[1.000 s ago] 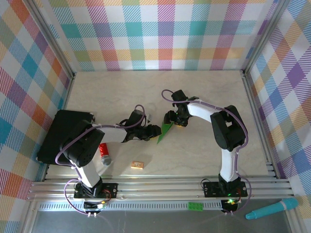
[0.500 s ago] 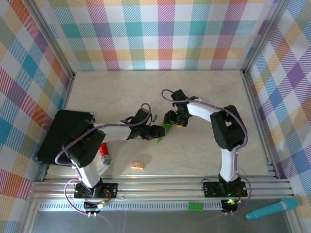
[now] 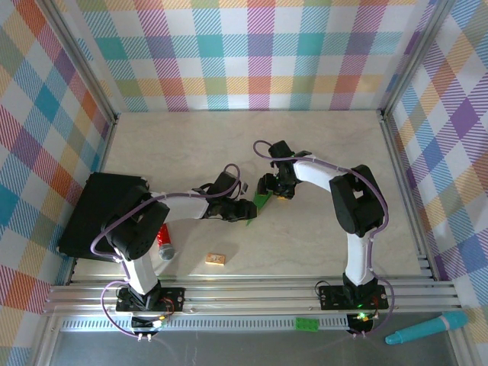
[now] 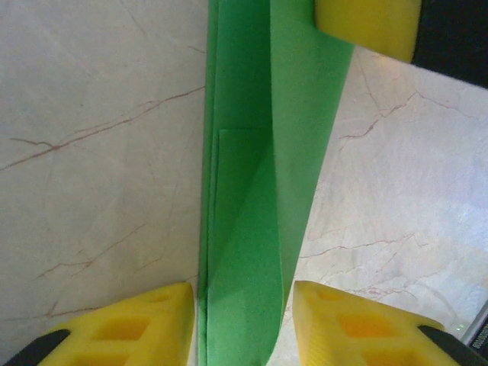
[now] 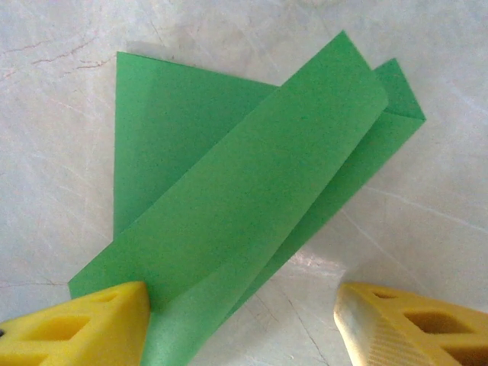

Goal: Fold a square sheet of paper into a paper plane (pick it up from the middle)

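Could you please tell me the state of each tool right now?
Left tool: open, straddling the paper.
Right tool: open, one finger touching the paper.

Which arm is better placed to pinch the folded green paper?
Left, likely: the green paper lies between the fingers of the left gripper. The right gripper has one finger at the paper's edge, the other off it.

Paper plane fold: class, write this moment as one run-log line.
phase: mid-fold | green paper: folded into layered strip | left claw: open, straddling strip | right claw: open, touching paper's corner
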Available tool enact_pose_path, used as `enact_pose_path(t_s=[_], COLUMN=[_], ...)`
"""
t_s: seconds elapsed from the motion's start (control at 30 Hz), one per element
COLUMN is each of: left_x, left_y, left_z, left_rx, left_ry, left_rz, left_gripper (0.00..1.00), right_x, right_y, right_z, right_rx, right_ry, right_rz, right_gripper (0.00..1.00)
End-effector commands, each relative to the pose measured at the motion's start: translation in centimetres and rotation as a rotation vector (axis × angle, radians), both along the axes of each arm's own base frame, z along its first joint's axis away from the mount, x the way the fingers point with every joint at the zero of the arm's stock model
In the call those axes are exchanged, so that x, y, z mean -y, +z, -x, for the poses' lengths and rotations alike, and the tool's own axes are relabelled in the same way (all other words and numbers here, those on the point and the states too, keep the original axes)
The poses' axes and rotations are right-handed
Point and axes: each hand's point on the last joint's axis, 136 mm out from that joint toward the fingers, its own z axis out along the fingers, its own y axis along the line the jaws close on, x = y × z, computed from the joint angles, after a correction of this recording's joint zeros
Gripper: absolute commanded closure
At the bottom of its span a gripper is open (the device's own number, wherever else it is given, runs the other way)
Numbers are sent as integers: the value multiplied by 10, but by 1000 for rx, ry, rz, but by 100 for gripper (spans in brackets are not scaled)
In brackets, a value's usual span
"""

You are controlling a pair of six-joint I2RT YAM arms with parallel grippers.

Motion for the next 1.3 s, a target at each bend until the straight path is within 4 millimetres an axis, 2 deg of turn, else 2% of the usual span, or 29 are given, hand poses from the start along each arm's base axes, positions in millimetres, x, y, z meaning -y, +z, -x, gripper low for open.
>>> enact_pose_path(t_s=[0.0,0.3,0.8,1.07,1.17,1.27], left_x=[-2,-5,-9,-12,-15,-17], left_y=[-16,-19,-16,-24,-28,-31], left_z=[10,7,-3,-1,0,1], left_rx=[-41,-64,-87,-112,-121,-132], left_ry=[-25,3,61,70,72,70], left_rz=[-44,-28,-2,-35,-55,-70], left_gripper=[63,72,77,78,79,79], right_x=[18,22,24,22,19,12], right_y=[-63,-66,-65,-63,-60,-44], right_z=[12,13,16,15,14,8], right_rx=[-74,-78,-79,-71,-69,-45], right_ry=[-15,-20,-29,-35,-34,-35], right_rz=[111,130,127,98,75,20], right_gripper=[32,33,38,42,43,43])
